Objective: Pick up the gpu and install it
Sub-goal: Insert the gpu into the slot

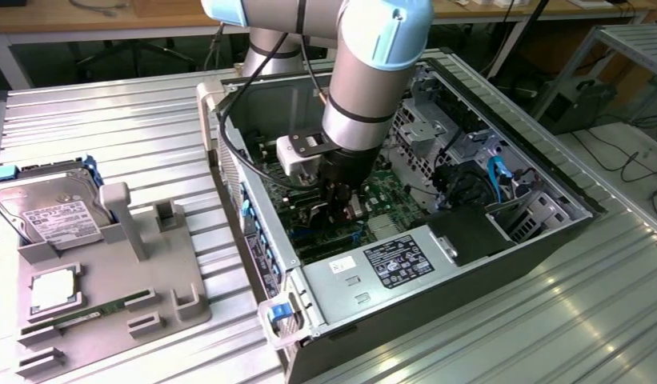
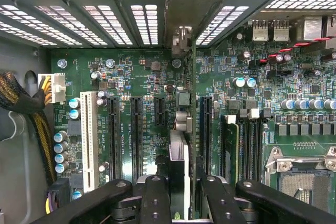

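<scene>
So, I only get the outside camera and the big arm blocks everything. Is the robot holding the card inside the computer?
Observer: Yes. In the wrist view the fingers are clamped on the gpu, which is seen edge-on.
Operator: Which way does it point?
Observer: Its silver bracket is at the case's vented back wall.
Operator: Is it plugged in?
Observer: It stands on edge over the green motherboard, among the long black slots. I can't tell if it's seated.

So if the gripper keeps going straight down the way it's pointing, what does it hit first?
Probably the motherboard: the gripper, shut on the graphics card, points into the open computer case. The card's edge would likely touch first; depth is unclear.
</scene>
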Motion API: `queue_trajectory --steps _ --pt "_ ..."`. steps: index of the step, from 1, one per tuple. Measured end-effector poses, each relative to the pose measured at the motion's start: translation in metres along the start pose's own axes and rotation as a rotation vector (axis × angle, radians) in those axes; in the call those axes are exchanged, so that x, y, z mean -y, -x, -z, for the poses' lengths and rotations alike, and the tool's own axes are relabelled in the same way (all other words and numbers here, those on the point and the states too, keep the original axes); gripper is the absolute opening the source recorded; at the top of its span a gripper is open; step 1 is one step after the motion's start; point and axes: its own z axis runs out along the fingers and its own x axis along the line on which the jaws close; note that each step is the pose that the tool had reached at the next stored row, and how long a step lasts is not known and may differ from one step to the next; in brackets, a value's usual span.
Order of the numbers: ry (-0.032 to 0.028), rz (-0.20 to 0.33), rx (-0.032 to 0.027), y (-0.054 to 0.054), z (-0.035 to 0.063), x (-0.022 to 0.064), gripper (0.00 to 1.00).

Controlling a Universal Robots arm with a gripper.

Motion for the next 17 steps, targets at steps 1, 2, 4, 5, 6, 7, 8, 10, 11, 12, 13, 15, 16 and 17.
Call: queue_trajectory --steps 1,2,4,5,6,7,8,10,11,12,13,15,16,17 --pt "0.0 0.0 0.0 0.0 0.0 0.0 0.28" --pt "0.0 0.0 0.0 0.0 0.0 0.0 0.28" --pt "-0.0002 0.0 -0.0024 0.002 -0.0005 -0.0022 0.28" --pt "-0.0001 0.0 -0.0027 0.002 -0.0009 -0.0028 0.28" --pt "-0.0002 0.0 -0.003 0.002 -0.001 -0.0028 0.28" --pt "-0.0004 0.0 -0.0028 0.002 -0.0012 -0.0028 0.28" --pt "-0.0004 0.0 -0.0028 0.002 -0.0012 -0.0029 0.28" --pt "-0.0011 0.0 -0.0009 0.002 -0.0017 -0.0028 0.28" --pt "-0.0009 0.0 -0.0016 0.002 -0.0017 -0.0028 0.29" --pt "-0.0001 0.0 -0.0034 0.002 -0.0005 -0.0029 0.35" --pt "-0.0004 0.0 -0.0028 0.002 0.0016 -0.0029 0.35" --pt "-0.0004 0.0 -0.003 0.002 0.0082 -0.003 0.35" --pt "-0.0007 0.0 -0.0027 0.002 0.0138 -0.0031 0.35" --pt "-0.0013 0.0 -0.0027 0.003 0.0187 -0.0032 0.35"
